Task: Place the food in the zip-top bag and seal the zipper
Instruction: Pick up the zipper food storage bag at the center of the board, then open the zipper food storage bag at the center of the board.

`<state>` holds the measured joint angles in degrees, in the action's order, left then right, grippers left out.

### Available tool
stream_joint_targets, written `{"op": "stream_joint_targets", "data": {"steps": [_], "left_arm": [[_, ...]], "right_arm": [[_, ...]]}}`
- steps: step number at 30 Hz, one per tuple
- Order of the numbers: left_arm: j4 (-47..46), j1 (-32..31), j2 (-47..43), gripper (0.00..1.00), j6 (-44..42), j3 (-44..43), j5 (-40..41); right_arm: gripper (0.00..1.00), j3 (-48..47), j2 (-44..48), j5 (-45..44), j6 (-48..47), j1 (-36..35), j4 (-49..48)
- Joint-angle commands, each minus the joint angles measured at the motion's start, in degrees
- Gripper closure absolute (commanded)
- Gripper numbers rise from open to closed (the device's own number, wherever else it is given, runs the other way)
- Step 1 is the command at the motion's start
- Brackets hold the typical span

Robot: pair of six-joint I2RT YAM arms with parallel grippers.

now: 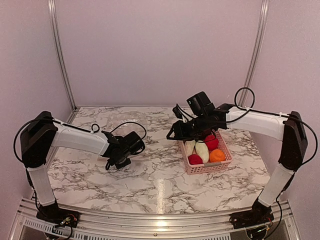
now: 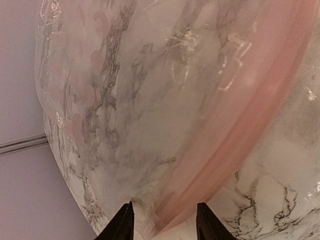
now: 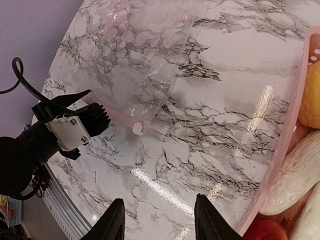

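Note:
The clear zip-top bag (image 3: 140, 55) lies flat on the marble table, with its pink zipper strip (image 3: 117, 116) ending in a white slider (image 3: 137, 128). My left gripper (image 1: 116, 163) is open, its jaws either side of the zipper's end (image 2: 240, 125); it also shows in the right wrist view (image 3: 82, 112). The bag (image 2: 150, 100) fills the left wrist view. My right gripper (image 1: 173, 134) is open and empty, hovering over bare table between the bag and the pink basket (image 1: 207, 169). The food sits in the basket: red (image 1: 211, 142), white (image 1: 201, 149) and orange (image 1: 217, 155) pieces.
The basket's rim (image 3: 287, 145) runs down the right edge of the right wrist view, with yellow (image 3: 310, 100) and white (image 3: 295, 175) food inside. The table's left edge and a metal rail (image 3: 60, 210) lie beyond the left gripper. Walls enclose the table.

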<state>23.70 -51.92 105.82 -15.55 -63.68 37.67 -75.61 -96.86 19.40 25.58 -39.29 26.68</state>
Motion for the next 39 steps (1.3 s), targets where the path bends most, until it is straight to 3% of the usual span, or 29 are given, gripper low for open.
{"op": "stream_joint_targets", "data": {"steps": [1, 10, 20, 23, 32, 39], "left_arm": [[-1.7, 1.6, 3.3, 0.62, 2.2, -2.5, 7.0], [0.3, 3.2, 3.1, 0.96, 4.3, -5.2, 3.9], [16.8, 3.3, 0.6, 0.98, 15.1, -21.4, -9.2], [20.4, 3.3, 1.3, 0.97, 21.9, -27.2, -14.4], [21.8, 3.5, 1.3, 0.96, 35.4, -38.2, -26.6], [21.6, 3.6, -1.1, 0.94, 39.1, -42.0, -28.5]], "right_arm": [[0.55, -4.3, -1.5, 1.0, -1.5, 0.3, 2.6], [0.55, -2.5, 0.3, -0.2, -1.0, 0.3, 2.3], [0.55, -9.1, 0.1, -2.3, -2.2, -1.7, 5.8], [0.54, -13.7, -1.8, -2.7, -3.9, -3.5, 7.1], [0.43, -28.7, -9.3, -4.2, -6.1, -6.4, 10.1], [0.49, -32.4, -11.3, -13.9, -2.8, -6.0, 12.3]]}}
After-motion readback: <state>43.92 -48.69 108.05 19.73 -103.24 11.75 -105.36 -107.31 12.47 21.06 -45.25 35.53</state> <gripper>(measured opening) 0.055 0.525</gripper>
